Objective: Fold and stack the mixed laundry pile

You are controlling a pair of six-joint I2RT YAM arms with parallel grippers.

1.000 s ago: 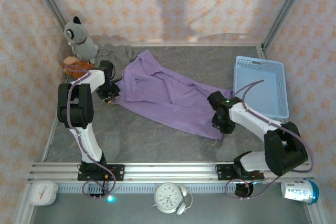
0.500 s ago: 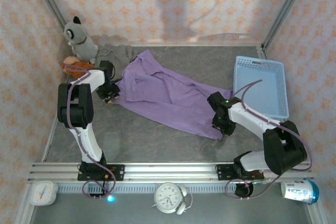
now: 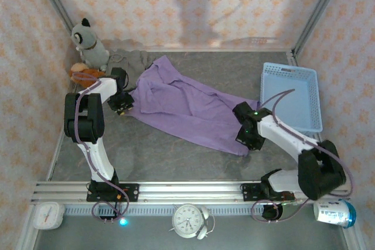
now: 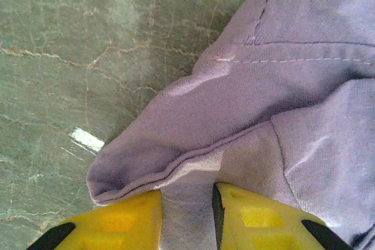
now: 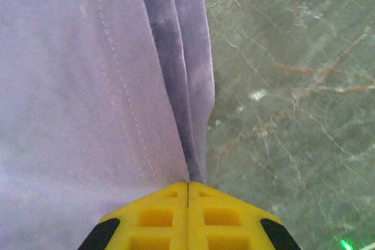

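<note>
The lavender-purple garment (image 3: 181,106) lies spread diagonally across the grey table, from back left to front right. The small taupe garment (image 3: 128,60) sits crumpled behind its back-left end. My left gripper (image 3: 124,105) is at the lavender garment's left edge. In the left wrist view its yellow fingers (image 4: 117,223) are parted over a fold of the lavender cloth (image 4: 281,86), and the hem bulges just ahead of them. My right gripper (image 3: 247,140) is at the garment's front-right corner. Its jaws (image 5: 187,194) are pressed together where a folded edge of the lavender cloth (image 5: 88,86) runs in under the tips.
A light blue slatted basket (image 3: 290,67) stands at the back right, close behind the right arm. A grey plush toy (image 3: 88,42) and an orange one (image 3: 82,72) sit in the back-left corner beside the left arm. Bare table (image 5: 293,86) lies right of the garment's corner.
The right gripper has closed on the garment's front-right edge and shifted slightly. The left gripper looks unchanged.
</note>
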